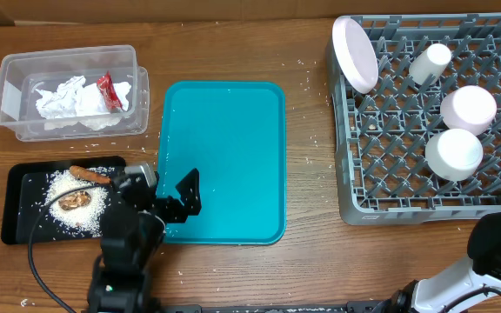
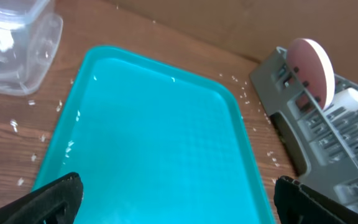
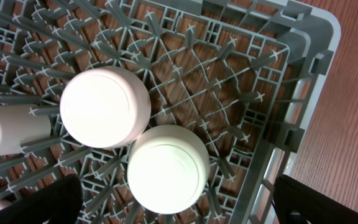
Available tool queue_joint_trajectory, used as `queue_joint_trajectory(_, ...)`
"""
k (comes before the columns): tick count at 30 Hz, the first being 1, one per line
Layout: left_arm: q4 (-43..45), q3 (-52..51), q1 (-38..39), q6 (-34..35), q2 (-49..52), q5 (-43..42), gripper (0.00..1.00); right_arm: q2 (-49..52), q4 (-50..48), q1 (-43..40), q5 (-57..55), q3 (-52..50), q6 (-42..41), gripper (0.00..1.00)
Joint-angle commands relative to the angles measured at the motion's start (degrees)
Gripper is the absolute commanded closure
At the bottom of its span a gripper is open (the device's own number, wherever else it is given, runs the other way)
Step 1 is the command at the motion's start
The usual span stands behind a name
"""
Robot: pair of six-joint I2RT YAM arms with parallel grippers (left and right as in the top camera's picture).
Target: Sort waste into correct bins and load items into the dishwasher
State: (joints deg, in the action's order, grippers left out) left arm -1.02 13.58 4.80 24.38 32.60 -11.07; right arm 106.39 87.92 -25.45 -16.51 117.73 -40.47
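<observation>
On the wooden counter (image 1: 303, 261) the grey dish rack (image 1: 355, 204) sits at the right, holding a large white plate (image 1: 356, 54) stood on edge at its far-left corner, a white cup (image 1: 430, 63) lying on its side among the pegs, and two white bowls turned upside down, one (image 1: 469, 109) just above the other (image 1: 453, 153). The right wrist view looks straight down on these two bowls, side by side and nearly touching, with the cup at the left edge of that view. The teal tray (image 1: 224, 161) lies in the middle of the counter with nothing on it. At the upper left the clear plastic tub (image 1: 11, 96) contains crumpled white paper (image 1: 63, 100) and a red wrapper (image 1: 109, 90) lying against the paper. Below it, the shallow black tray (image 1: 16, 204) holds a spread of white rice grains (image 1: 81, 209), a brown speckled food lump (image 1: 74, 201) sitting on the rice, and an orange carrot stick (image 1: 90, 174) at the rice's upper edge. Stray rice grains are scattered on the counter around the teal tray. The left end effector (image 1: 181, 196) hovers over the near-left corner of the teal tray, jaws wide apart and holding nothing. The right end effector (image 3: 179, 208) hangs above the rack's far-right part, its fingers (image 3: 33, 202) spread wide at the bottom corners of its wrist view, gripping nothing.
</observation>
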Motion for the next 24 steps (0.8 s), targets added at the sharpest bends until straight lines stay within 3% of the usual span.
queue_joint_trajectory(1,5.01,-6.97,-0.63,-5.6,-4.46,1.66,0.0,-0.79,-0.24,-0.02,-0.37,0.13,0.02,0.0)
queue_joint_trajectory(5,9.4,-12.81,-2.19,-5.6,-10.08,2.69,0.0,-0.79,-0.24,-0.02,-0.37,0.13,0.02,0.0)
queue_joint_trajectory(10,8.02,-13.31,-3.58,-7.23,-15.26,2.73,0.0,-0.79,-0.24,-0.02,-0.37,0.13,0.0,0.0)
queue_joint_trajectory(15,2.58,-13.31,-3.78,-13.73,-19.39,3.48,0.0,-0.79,-0.24,-0.02,-0.37,0.13,0.02,0.0)
queue_joint_trajectory(18,-3.43,-13.31,-3.91,-13.68,-22.27,6.25,0.0,-0.79,-0.24,-0.02,-0.37,0.13,0.02,0.0)
queue_joint_trajectory(24,-3.04,-13.31,-5.57,-13.68,-26.51,6.43,0.0,-0.79,-0.24,-0.02,-0.37,0.13,0.02,0.0)
